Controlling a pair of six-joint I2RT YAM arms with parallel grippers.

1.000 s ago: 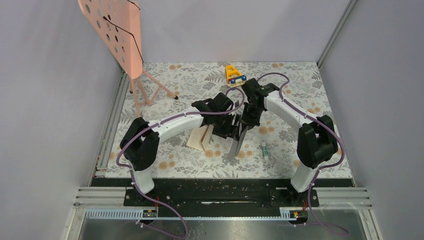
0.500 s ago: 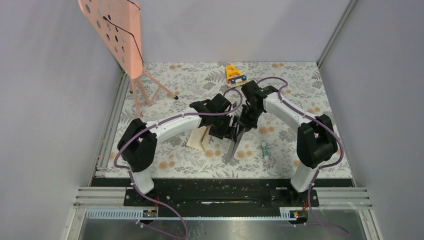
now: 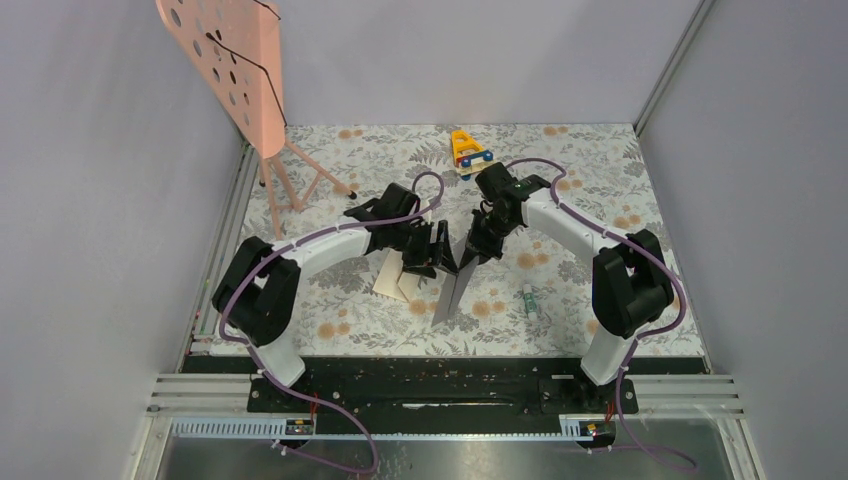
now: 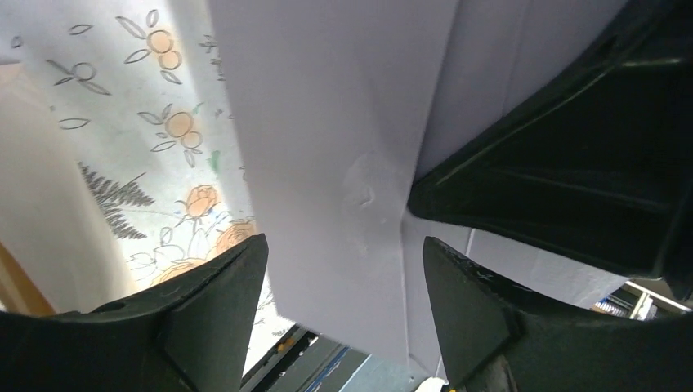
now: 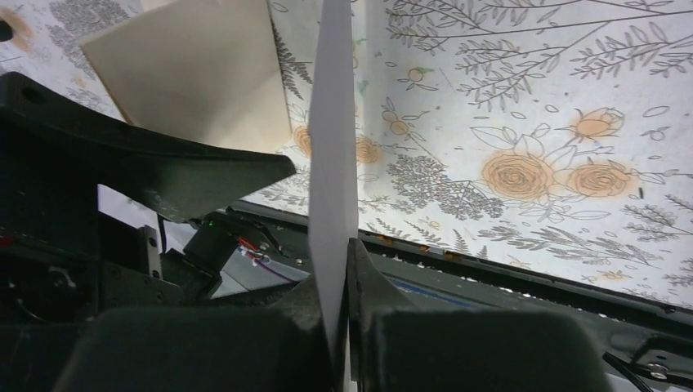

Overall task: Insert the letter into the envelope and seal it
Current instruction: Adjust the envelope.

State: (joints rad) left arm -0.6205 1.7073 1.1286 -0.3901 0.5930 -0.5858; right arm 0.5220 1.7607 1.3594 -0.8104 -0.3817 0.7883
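Moved: the left gripper has been drawn back toward the table's left edge, off the flat grey-lilac paper envelope. The envelope has been swung to hang slanted toward the near edge.
Right gripper: pinched shut on the envelope's upper part, with the paper seen edge-on between its fingers.
Left gripper: jaws stood wide and nothing held; the envelope's face is just before them, unpinched.
Envelope: held over the middle of the floral-printed table. Whether its lower corner touches the table cannot be told.
Letter: the tan creased paper sheet lies on the table just left of the envelope and is not yet inserted.
Step in hand: the pocket is judged to need opening. One layer only should be taken near an edge by the left gripper, while the right pinch is kept firm.
Materials: the envelope is thin, matte and limp, with a small dent beside a seam. The sheet looks stiffer and is sharply folded.
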